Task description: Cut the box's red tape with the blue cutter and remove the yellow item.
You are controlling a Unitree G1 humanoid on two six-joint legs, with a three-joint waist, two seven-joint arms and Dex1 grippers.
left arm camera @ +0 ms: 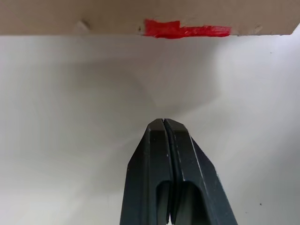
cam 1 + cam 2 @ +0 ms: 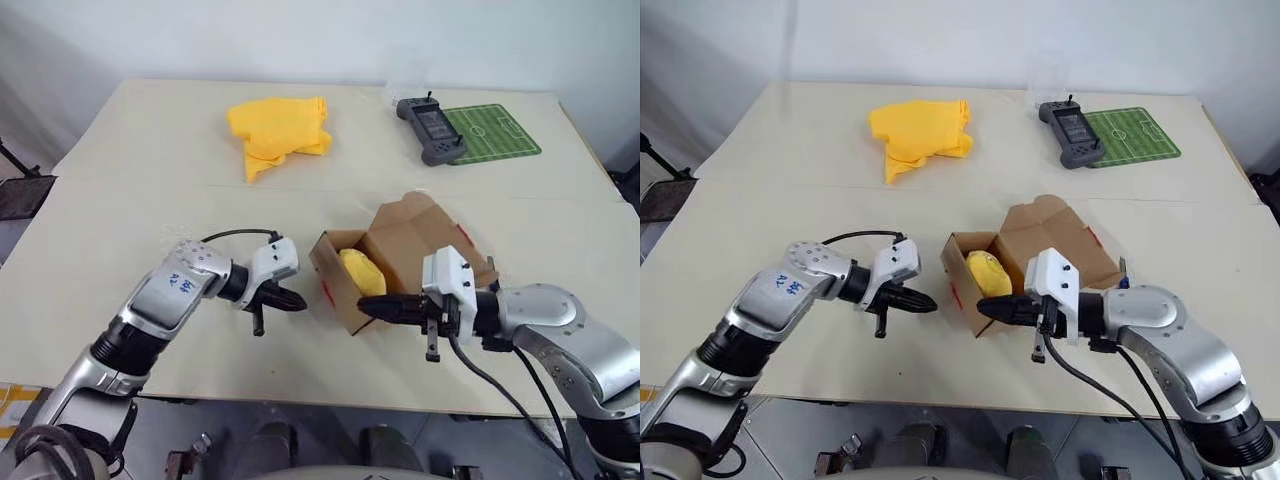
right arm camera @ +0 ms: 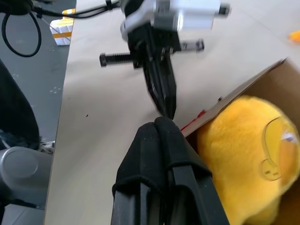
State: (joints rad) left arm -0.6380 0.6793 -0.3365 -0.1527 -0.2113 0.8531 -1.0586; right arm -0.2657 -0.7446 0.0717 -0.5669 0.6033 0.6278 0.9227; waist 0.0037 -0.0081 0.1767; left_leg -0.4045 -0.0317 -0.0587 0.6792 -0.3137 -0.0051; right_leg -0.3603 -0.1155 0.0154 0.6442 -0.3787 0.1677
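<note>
Box [image 2: 400, 255]: sitting open at frame centre, yellow item [image 2: 361, 271] lying inside.
Left gripper [image 2: 297, 300]: fingers pressing together, gripping nothing.
Right gripper [image 2: 367, 307]: likewise.

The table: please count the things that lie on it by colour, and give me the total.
Yellow: 2, crumpled yellow cloth and soft yellow item inside the box
Brown: 1, open brown cardboard box with red tape
Grey: 1, dark grey handheld controller
Green: 1, flat green football-field mat
Blue: 1, blue cutter
Total: 6
</note>
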